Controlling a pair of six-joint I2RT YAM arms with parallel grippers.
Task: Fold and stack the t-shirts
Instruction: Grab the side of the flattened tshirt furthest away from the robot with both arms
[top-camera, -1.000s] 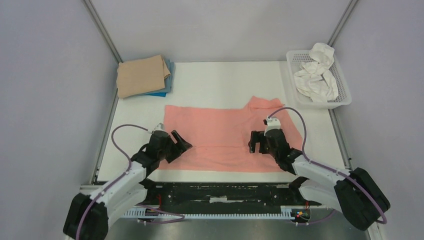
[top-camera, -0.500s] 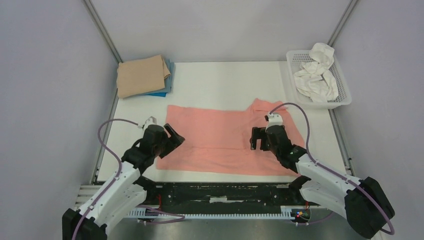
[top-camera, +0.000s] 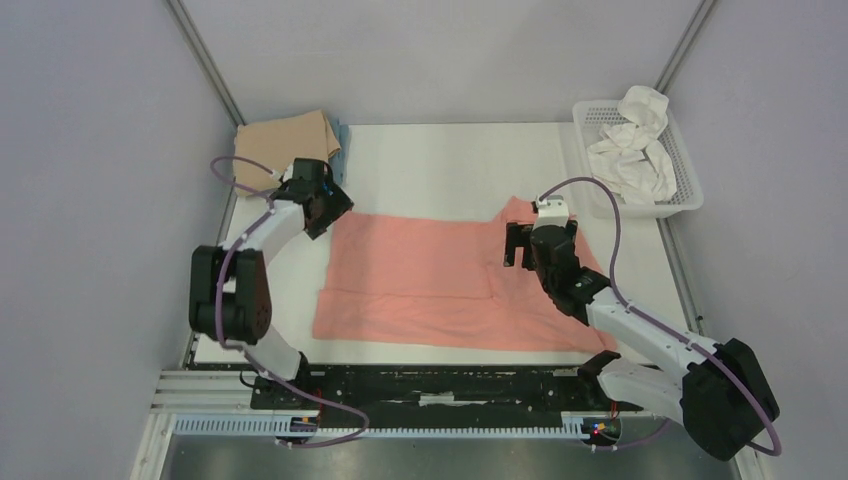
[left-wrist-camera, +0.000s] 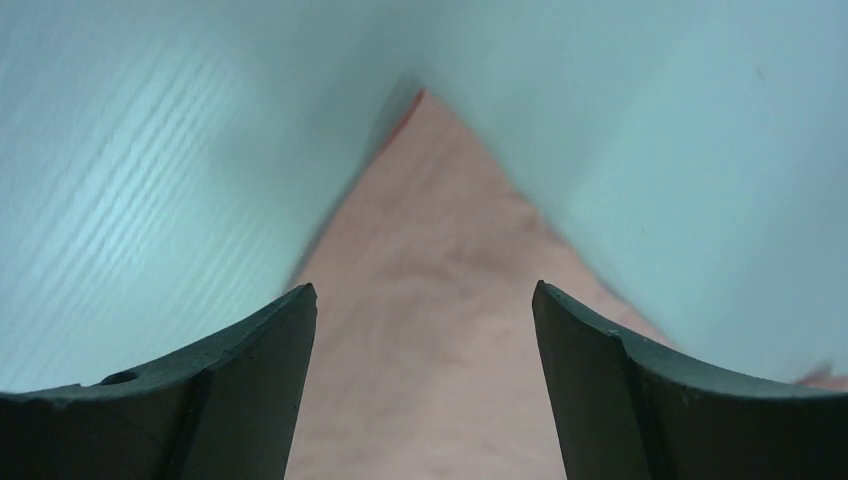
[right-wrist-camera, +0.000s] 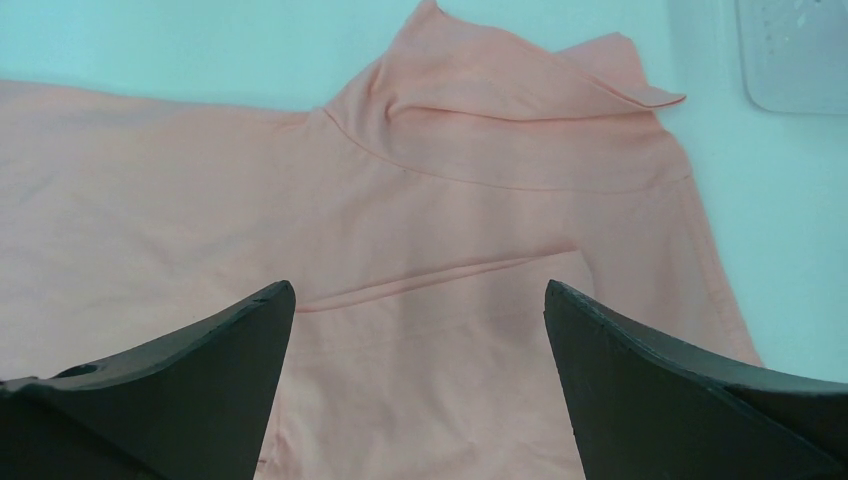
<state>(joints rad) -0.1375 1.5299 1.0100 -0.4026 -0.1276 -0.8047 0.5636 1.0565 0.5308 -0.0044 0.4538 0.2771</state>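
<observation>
The salmon-pink t-shirt (top-camera: 430, 280) lies flat across the middle of the table, folded lengthwise. My left gripper (top-camera: 330, 215) is open just above its far left corner, which shows between the fingers in the left wrist view (left-wrist-camera: 420, 330). My right gripper (top-camera: 522, 245) is open over the shirt's right part near the sleeve (right-wrist-camera: 480, 200). The tan t-shirt (top-camera: 285, 145) lies folded at the far left on top of the bright blue t-shirt (top-camera: 338, 150), of which only an edge shows.
A white mesh basket (top-camera: 672, 205) with crumpled white cloths (top-camera: 630, 150) stands at the far right; its corner shows in the right wrist view (right-wrist-camera: 795, 60). Metal frame posts and grey walls close in both sides. A black rail runs along the near edge.
My left arm has swung from the shirt's near left edge up to its far left corner. My right gripper has moved slightly farther up the shirt. The shirt's near left corner has shifted a little.
</observation>
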